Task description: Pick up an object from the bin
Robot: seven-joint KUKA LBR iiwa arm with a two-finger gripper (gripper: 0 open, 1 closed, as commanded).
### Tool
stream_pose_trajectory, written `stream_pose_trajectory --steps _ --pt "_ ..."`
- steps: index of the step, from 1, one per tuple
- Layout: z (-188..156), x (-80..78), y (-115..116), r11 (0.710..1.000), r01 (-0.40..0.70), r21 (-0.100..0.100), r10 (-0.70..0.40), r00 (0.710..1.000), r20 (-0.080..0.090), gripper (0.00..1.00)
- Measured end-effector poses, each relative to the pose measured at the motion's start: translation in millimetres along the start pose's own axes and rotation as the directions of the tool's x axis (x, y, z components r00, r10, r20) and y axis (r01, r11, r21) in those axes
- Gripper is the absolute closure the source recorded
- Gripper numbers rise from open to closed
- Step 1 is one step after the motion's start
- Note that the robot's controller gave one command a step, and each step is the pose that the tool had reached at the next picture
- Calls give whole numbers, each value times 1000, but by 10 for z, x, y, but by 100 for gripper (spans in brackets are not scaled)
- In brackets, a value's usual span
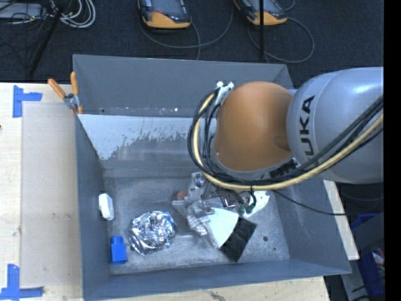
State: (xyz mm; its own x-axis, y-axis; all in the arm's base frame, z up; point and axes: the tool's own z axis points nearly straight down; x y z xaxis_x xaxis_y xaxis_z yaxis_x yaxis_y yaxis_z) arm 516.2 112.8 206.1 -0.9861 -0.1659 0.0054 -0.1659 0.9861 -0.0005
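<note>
My gripper (198, 212) reaches down below the orange wrist cover in the middle of the bin floor. Right beside it, to the lower right, lies a white piece with a black brush-like end (229, 232). A crumpled ball of silver foil (152, 231) sits to the gripper's left, a short way apart. A small reddish-brown thing (180, 196) shows just left of the gripper body. Part of a white thing (260, 200) peeks out under the arm on the right. The arm hides what lies straight under the wrist.
A small white oblong thing (105, 206) lies near the left wall. A blue block (118, 249) sits at the front left corner. The arm and its cables cover the back part of the right half of the bin.
</note>
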Motion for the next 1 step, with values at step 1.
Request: stream_pose_trajectory --steps 1 --pt "-256 176 77 998 66 -1 -66 998 5 100"
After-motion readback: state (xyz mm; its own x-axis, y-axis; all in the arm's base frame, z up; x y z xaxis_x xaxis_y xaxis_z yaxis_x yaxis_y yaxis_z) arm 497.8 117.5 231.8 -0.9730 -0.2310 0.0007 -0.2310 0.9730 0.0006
